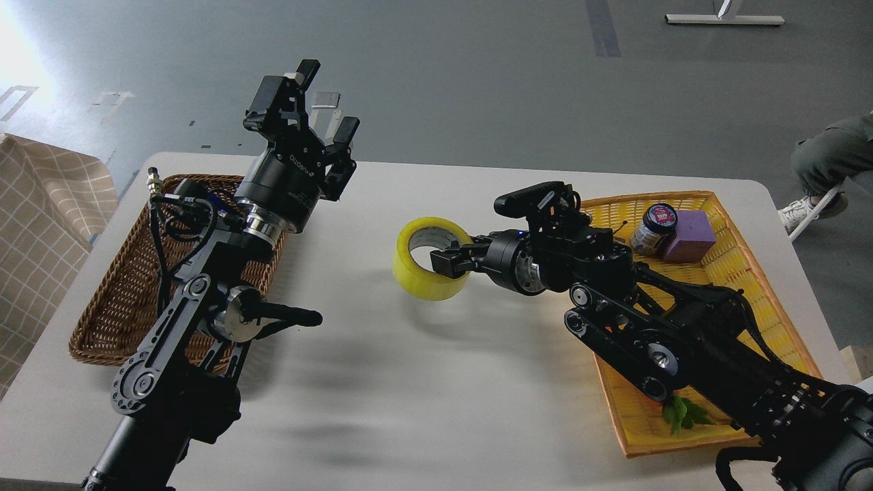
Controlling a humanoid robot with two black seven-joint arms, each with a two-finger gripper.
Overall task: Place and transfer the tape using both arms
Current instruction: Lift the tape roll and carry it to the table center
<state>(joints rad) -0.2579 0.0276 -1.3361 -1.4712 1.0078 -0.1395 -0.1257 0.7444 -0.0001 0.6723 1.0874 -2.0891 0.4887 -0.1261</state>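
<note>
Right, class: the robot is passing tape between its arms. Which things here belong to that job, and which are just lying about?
Part of the job:
tape
right gripper, shut on the roll's wall
left gripper, open

Just lying about:
brown basket
yellow tray
jar
purple block
green leaf

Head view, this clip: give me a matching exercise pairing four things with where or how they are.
Things:
1. tape
2. left gripper
3. purple block
4. green leaf

States:
A. raised, fingers spread, holding nothing
B. far end of the yellow tray, beside a dark-lidded jar
C. held by the right gripper over the table's middle
D. near end of the yellow tray

Pairs: 1-C, 2-A, 3-B, 4-D
</note>
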